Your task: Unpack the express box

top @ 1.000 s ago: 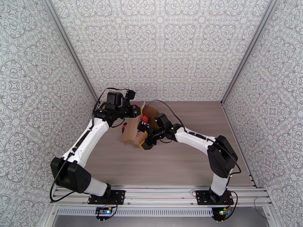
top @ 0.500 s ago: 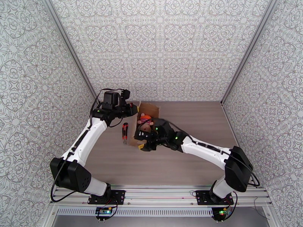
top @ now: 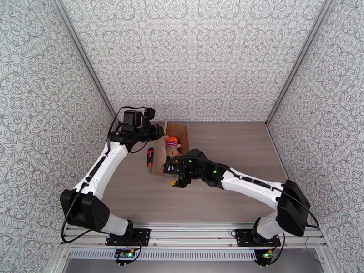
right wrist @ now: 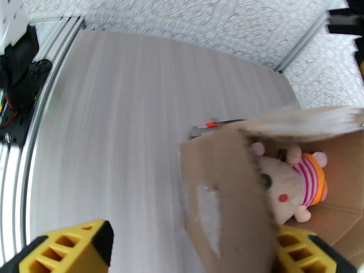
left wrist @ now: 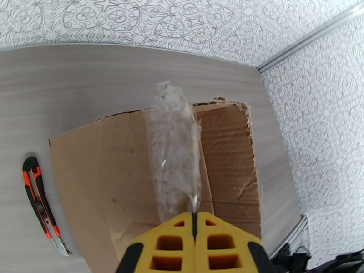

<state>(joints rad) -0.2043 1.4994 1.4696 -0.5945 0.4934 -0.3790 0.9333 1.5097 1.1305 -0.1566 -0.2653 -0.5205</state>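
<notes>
Now | left pincer (left wrist: 194, 220) grips express box (left wrist: 104, 169) | right pincer (right wrist: 184, 244) released | knife (left wrist: 41, 201) beside, doll (right wrist: 291, 183) inside

From overhead, the right gripper (top: 176, 176) and its wrist cover the near end of the express box (top: 178, 131), and the doll (top: 172, 145) inside is too small to make out a face. On the right wrist camera the box wall hides part of the doll's head and most of the knife (right wrist: 214, 124) — just an orange-and-grey sliver pokes out — and the upper flap's edge is smeared by blur. Its yellow fingers (right wrist: 68, 246) run off the bottom edge. The left gripper (left wrist: 194, 224) is cropped likewise, covering the box edge beneath.
</notes>
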